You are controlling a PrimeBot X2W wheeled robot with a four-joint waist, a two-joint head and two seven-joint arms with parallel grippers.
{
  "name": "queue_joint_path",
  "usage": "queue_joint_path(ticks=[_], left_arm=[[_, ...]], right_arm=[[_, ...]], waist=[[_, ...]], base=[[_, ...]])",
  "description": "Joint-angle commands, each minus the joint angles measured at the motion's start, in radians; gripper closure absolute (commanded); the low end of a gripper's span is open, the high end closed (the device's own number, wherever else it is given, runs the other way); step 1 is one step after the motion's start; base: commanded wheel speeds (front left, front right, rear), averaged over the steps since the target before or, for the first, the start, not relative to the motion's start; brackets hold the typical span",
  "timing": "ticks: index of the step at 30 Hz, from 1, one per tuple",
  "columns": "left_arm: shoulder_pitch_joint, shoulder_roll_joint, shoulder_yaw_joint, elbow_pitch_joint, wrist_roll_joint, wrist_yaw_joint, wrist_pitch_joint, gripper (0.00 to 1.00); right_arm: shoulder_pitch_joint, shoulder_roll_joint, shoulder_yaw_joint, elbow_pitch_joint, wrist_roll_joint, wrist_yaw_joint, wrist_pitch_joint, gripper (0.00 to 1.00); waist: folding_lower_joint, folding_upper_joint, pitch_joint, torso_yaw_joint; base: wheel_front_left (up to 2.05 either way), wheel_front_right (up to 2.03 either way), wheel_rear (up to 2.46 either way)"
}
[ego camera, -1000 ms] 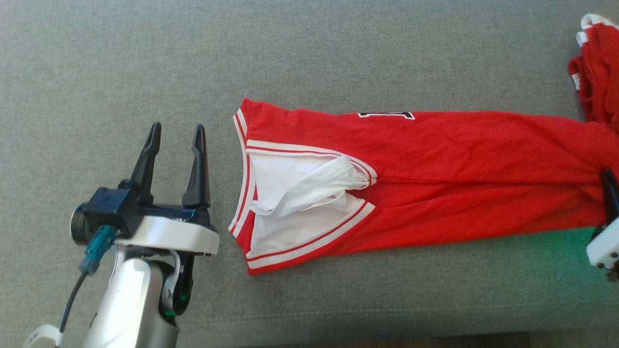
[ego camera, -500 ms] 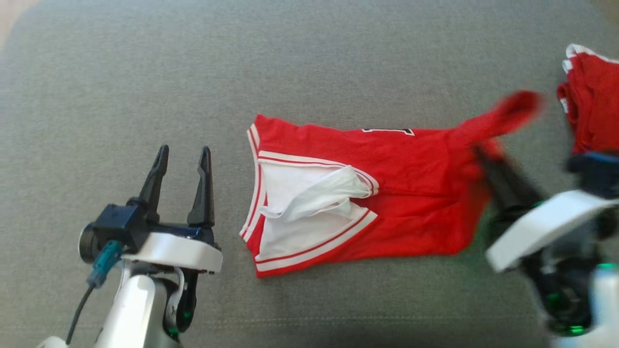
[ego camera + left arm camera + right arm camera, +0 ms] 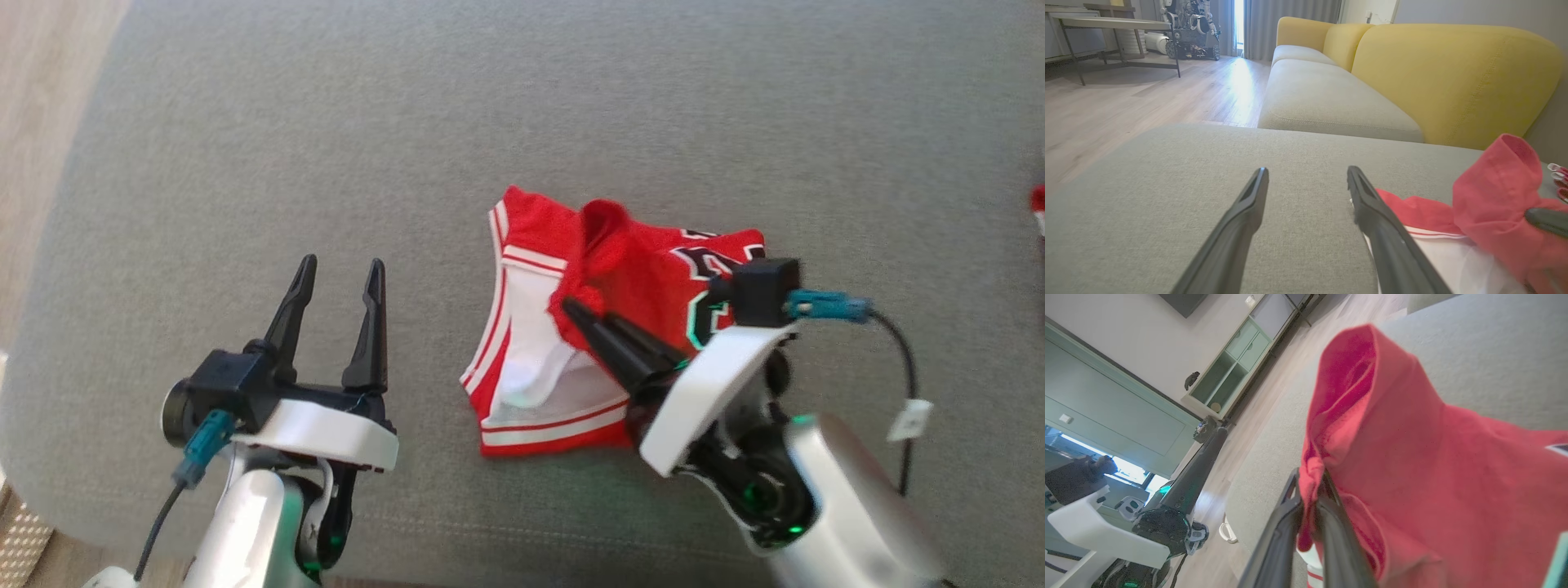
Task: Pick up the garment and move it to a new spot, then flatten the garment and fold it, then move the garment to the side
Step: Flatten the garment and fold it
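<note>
The garment (image 3: pixel 637 269) is a red jersey with white trim, lying folded over on the grey cushion (image 3: pixel 408 122). My right gripper (image 3: pixel 571 312) is shut on a bunched red edge of it, holding that edge above the white-lined neck end. The right wrist view shows the fingers pinching the red cloth (image 3: pixel 1412 457) at the right gripper (image 3: pixel 1310 479). My left gripper (image 3: pixel 342 263) stands open to the left of the garment, apart from it and holding nothing. In the left wrist view the left gripper (image 3: pixel 1306 171) points over bare cushion, with the raised red garment (image 3: pixel 1494 196) at the right.
A second red piece (image 3: pixel 1038 200) peeks in at the right edge. Wood floor (image 3: pixel 49 122) lies past the cushion's left edge, and the cushion's front edge runs just below both arms. A yellow sofa (image 3: pixel 1453 73) stands beyond. My left arm (image 3: pixel 1163 526) shows in the right wrist view.
My right gripper has carried the garment's far right end leftward over its neck end, doubling the long jersey over. The head camera has also shifted. The left gripper stays open.
</note>
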Motion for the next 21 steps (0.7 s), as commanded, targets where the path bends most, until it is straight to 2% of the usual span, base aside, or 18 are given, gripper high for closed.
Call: queue_joint_path(ticks=[1, 6, 7, 8, 9, 10, 14, 17, 21], left_arm=[[-0.030, 0.004, 0.031, -0.031, 0.006, 0.003, -0.008, 0.00], [-0.035, 0.000, 0.032, -0.037, 0.002, 0.008, -0.008, 0.00], [-0.036, 0.000, 0.034, -0.038, 0.002, 0.009, -0.008, 0.00], [-0.036, -0.001, 0.035, -0.039, 0.003, 0.010, -0.008, 0.00], [-0.037, -0.001, 0.036, -0.040, 0.003, 0.011, -0.008, 0.00], [-0.038, -0.002, 0.038, -0.040, 0.002, 0.011, -0.008, 0.00], [-0.043, -0.003, 0.044, -0.039, 0.005, 0.009, -0.008, 0.00], [-0.044, -0.003, 0.046, -0.039, 0.008, 0.007, -0.008, 0.00], [-0.040, -0.004, 0.054, -0.041, 0.014, 0.008, -0.008, 0.00]], right_arm=[[-0.041, 0.019, 0.033, -0.014, 0.014, 0.002, -0.023, 1.00], [-0.096, 0.020, 0.087, 0.096, 0.039, 0.002, -0.092, 1.00], [-0.105, 0.020, 0.092, 0.109, 0.047, 0.002, -0.110, 0.88], [-0.115, 0.020, 0.099, 0.120, 0.052, 0.002, -0.129, 0.59], [-0.125, 0.020, 0.109, 0.131, 0.057, 0.002, -0.144, 0.11], [-0.135, 0.020, 0.121, 0.137, 0.065, 0.002, -0.158, 0.00], [-0.168, 0.009, 0.171, 0.127, 0.100, 0.002, -0.222, 0.00], [-0.189, -0.029, 0.197, 0.080, 0.122, 0.002, -0.288, 0.00], [-0.196, -0.103, 0.152, 0.025, 0.104, 0.002, -0.409, 0.00]], waist=[[0.0000, 0.0000, 0.014, 0.018], [0.0000, 0.0000, 0.036, 0.035], [0.0000, 0.0000, 0.040, 0.035], [0.0000, 0.0000, 0.043, 0.034], [0.0000, 0.0000, 0.046, 0.032], [0.0000, 0.0000, 0.048, 0.030], [0.0000, 0.0000, 0.048, 0.014], [0.0000, 0.0000, 0.045, 0.000], [0.0000, 0.0000, 0.039, -0.022]], base=[[0.00, 0.00, 0.00], [0.00, 0.00, 0.00], [0.00, 0.00, 0.00], [0.00, 0.00, 0.00], [0.00, 0.00, 0.00], [0.00, 0.00, 0.00], [0.00, 0.00, 0.00], [0.00, 0.00, 0.00], [0.00, 0.00, 0.00]])
